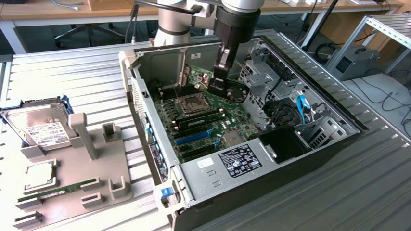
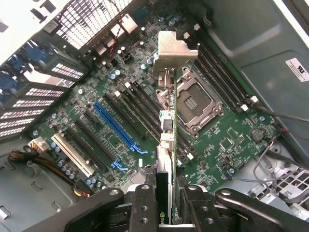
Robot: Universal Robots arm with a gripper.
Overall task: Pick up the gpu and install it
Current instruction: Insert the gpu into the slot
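Your gripper [image 2: 165,203] is pinching the gpu [image 2: 166,125] edge-on. It hangs above the motherboard [image 2: 227,145], just beside the CPU socket [image 2: 195,104].

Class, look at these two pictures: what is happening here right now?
A robot arm's gripper holds the gpu edge-on inside an open computer case, above the motherboard. The card is not seated in a slot yet. A hard drive sits on the gray holder beside the case.
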